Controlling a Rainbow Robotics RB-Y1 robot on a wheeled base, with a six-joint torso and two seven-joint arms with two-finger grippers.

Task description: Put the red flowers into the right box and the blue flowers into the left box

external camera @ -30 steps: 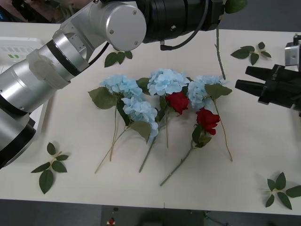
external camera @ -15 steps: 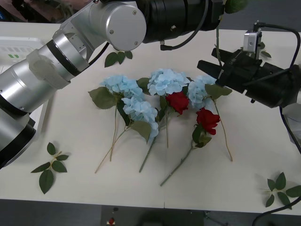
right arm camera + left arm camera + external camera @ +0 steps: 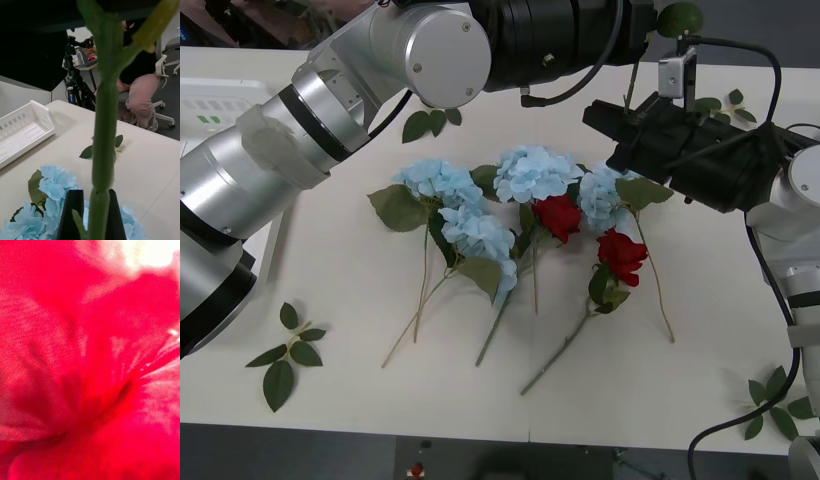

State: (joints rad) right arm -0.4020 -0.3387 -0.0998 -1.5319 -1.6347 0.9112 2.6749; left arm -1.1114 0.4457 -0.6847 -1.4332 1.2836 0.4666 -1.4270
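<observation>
Swung in from the table's right edge since a second ago: the right gripper (image 3: 600,135), now high over the bouquet and set around a hanging green stem (image 3: 103,123). Cannot tell whether clamped on it yet or merely straddling it. Stretched across the far side of the table, the left arm (image 3: 410,50), with red petals (image 3: 90,360) pressed right up against its wrist camera (so, by judgement, carrying the third rose by the bloom end; the grip itself not seen).

Lying on the table, two more red flowers (image 3: 558,215) near the middle, one touching a blue head. Fanned beside and behind them, the blue flowers (image 3: 530,172), stems pointing toward the robot. Far off at the robot's left, the left box (image 3: 210,105).

Probably very light, this rose, and top-heavy only in looks. Likely a wired plastic stem: thin, smooth, a bit slippery, apt to twist or swing in a loose pinch. Best taken on the bare stem between leaves, close enough under the bloom to stop it pendulating, never on the petals (soft fabric, easily crushed or pulled off). Worth a firm close before any release from the other side, then a short carry to the right box.
</observation>
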